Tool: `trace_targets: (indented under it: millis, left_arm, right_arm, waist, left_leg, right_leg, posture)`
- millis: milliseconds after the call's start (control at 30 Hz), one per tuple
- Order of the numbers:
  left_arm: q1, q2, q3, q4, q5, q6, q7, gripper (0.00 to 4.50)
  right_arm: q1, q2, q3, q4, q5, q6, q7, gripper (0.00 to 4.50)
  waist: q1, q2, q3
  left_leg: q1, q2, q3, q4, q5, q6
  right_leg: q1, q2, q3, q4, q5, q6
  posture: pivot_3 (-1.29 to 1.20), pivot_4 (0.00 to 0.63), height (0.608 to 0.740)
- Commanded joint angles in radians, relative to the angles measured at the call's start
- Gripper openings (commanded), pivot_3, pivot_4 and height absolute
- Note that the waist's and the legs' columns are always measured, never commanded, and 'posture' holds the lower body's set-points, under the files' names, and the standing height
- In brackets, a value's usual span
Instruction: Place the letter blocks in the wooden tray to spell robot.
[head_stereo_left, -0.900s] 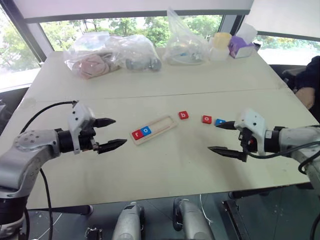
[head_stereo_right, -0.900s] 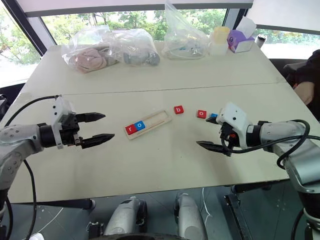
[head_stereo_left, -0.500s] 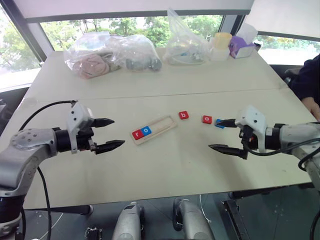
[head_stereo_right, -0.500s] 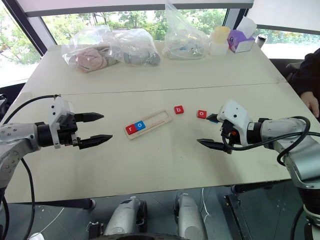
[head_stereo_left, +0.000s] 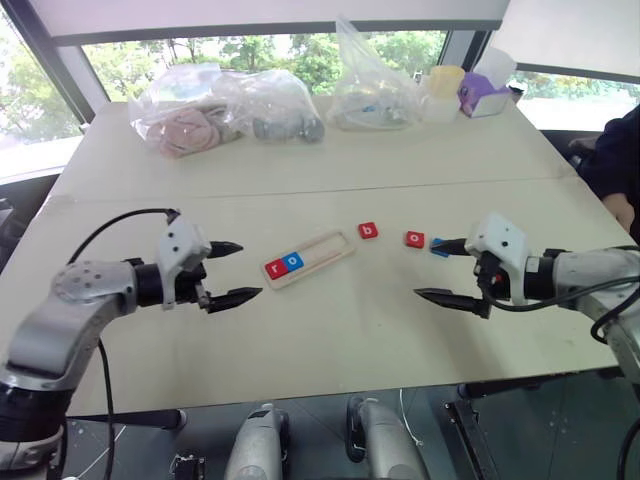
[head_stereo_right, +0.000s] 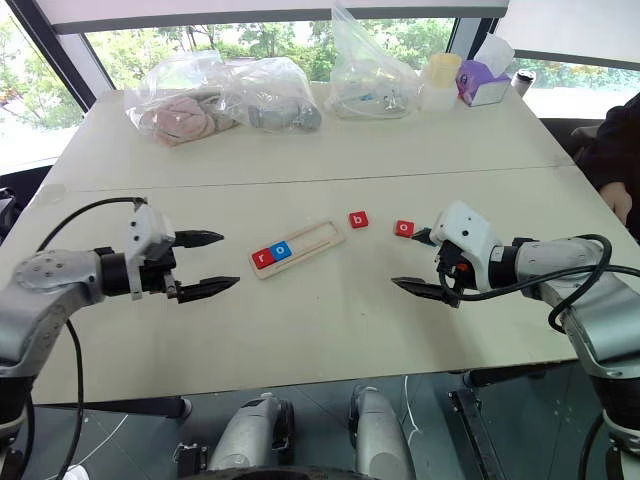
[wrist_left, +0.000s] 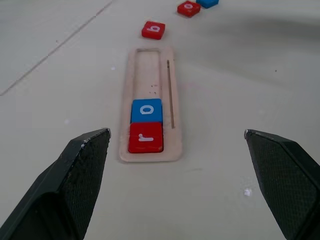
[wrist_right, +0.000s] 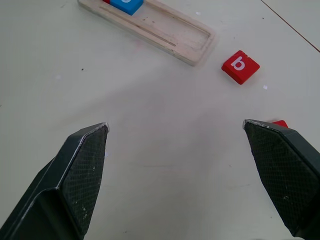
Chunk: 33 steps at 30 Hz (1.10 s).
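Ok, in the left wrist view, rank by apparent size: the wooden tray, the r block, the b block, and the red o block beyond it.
1. Wooden tray
2. r block
3. b block
4. Red o block
The blocks probably match in real size; the far ones only look smaller.

Desk (head_stereo_left: 330, 350) front half: bare surface along the near edge, wide enough for either arm to sweep across. Obstacles sit mid-desk in a row: wooden tray (head_stereo_left: 308, 259) lying at a slant, red r block (head_stereo_left: 273, 267) and blue o block (head_stereo_left: 291, 261) filling its left end, the rest of the groove free. Right of the tray, red b block (head_stereo_left: 367, 230), then red o block (head_stereo_left: 414, 239), well apart with gaps between. Blue block (head_stereo_left: 439, 247) lies partly behind the right gripper (head_stereo_left: 452, 270). Left gripper (head_stereo_left: 233, 272), jaws wide, hovers left of the tray. Far edge is crowded: plastic bags (head_stereo_left: 225, 105), a cup (head_stereo_left: 443, 82) and a purple box (head_stereo_left: 482, 95).
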Motion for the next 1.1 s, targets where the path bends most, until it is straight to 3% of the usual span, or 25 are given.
trace_targets:
  millis: [33,300,467,1100]
  left_arm:
    - [-0.041,-0.042,-0.049,0.056,0.066,-0.077,0.018,4.50]
    - [-0.131,-0.166,-0.176,0.282,0.255,-0.290,0.062,4.50]
    - [-0.170,-0.212,-0.192,0.375,0.295,-0.355,0.064,4.50]
    - [-0.181,-0.295,-0.230,0.489,0.371,-0.396,0.069,4.50]
  right_arm:
    - [-0.003,0.007,-0.005,-0.045,-0.001,-0.011,-0.015,4.44]
    - [0.034,0.022,-0.003,-0.085,0.000,-0.001,-0.049,4.44]
    - [0.063,0.025,-0.013,-0.116,0.009,0.011,-0.072,4.44]
    - [0.098,0.025,-0.008,-0.148,0.011,0.013,-0.108,4.44]
  waist:
    - [0.001,0.000,0.000]
    - [0.020,0.000,0.000]
    - [0.021,0.000,0.000]
    - [0.022,0.000,-0.001]
  left_leg:
    - [0.000,0.000,0.000,0.000,0.000,0.000]
    - [0.000,0.000,0.001,0.001,0.000,0.000]
    - [0.000,-0.001,0.002,0.001,0.000,0.000]
    - [0.004,-0.001,0.001,0.002,0.000,0.000]
  right_leg:
    - [0.000,0.000,0.000,0.000,0.000,0.000]
    - [0.000,0.000,0.000,0.001,0.000,0.000]
    - [0.001,0.000,0.000,0.001,0.002,-0.002]
    - [0.004,0.000,0.000,0.002,0.001,-0.001]
  posture:
    - [0.00,0.150,0.740]
    - [0.00,0.150,0.740]
    - [0.00,0.150,0.740]
    - [0.00,0.150,0.740]
